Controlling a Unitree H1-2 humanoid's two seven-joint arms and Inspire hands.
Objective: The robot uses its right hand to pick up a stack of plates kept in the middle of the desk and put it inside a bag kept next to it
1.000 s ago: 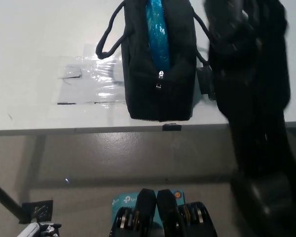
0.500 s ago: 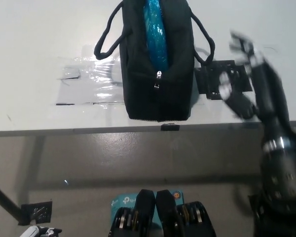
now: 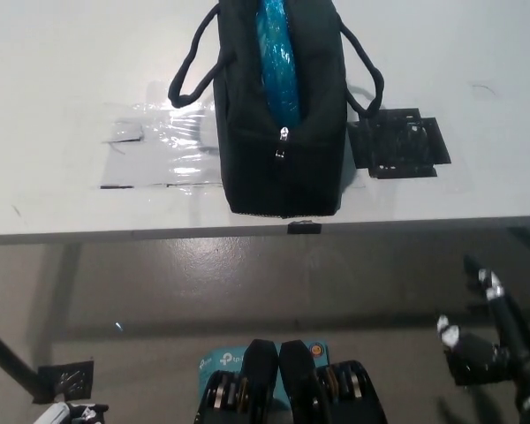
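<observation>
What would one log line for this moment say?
plates: in bag | right hand: open, below desk edge | left hand: low

Black bag (image 3: 283, 132) with a glossy turquoise, perhaps crinkled, filling (image 3: 278, 53) — on a white desk (image 3: 62, 62).

A: Main obstacle?

B: The black fabric bag (image 3: 283, 124), standing upright mid-desk. Its zip opening is filled by a blue plastic-wrapped stack of plates (image 3: 278, 62). Loop handles stick out on both flanks.

A: Free room around the bag?

B: To the bag's left lies flat clear tape (image 3: 163, 146), then bare white desk (image 3: 53, 79). To the bag's right a flat black square marker (image 3: 397, 143) touches the handle, with open desktop beyond. Neither rises.

A: Hands?

B: The black right hand (image 3: 490, 340) hangs below the desk edge, well apart from the bag, fingers spread. The white left hand (image 3: 71, 412) is barely visible at the lower left.
</observation>
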